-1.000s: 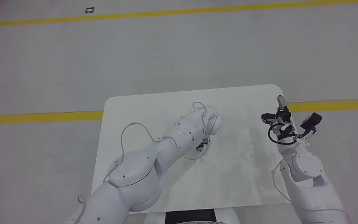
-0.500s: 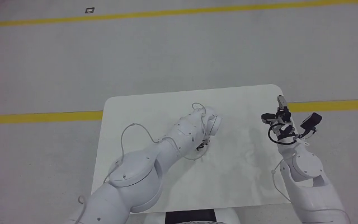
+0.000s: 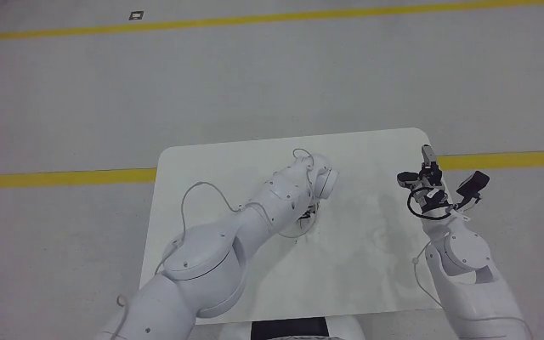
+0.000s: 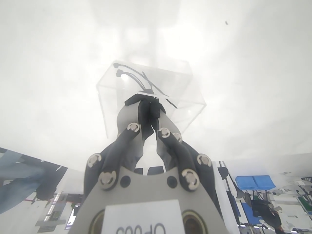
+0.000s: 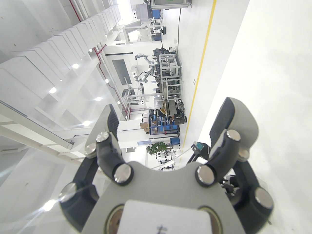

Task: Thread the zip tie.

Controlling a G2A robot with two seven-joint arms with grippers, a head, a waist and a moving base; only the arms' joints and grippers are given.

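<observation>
Several black zip ties (image 4: 136, 79) lie in a small clear box (image 4: 187, 74) on the white table (image 3: 365, 255). My left gripper (image 4: 149, 103) reaches down into that box near the table's middle, fingers pressed together on a zip tie whose ends stick out at the tips. In the top view the left wrist covers most of this gripper (image 3: 307, 214), and black bits show beneath it. My right gripper (image 5: 168, 115) is held up at the table's right edge (image 3: 425, 170), open and holding nothing, facing out into the room.
White cables (image 3: 204, 191) loop off the left arm above the table. The table's right half between the two arms is bare. Yellow floor lines (image 3: 76, 178) run beyond the table.
The left wrist has shifted slightly toward the far side of the table, and the black ties under it moved with it. The right arm has kept still.
</observation>
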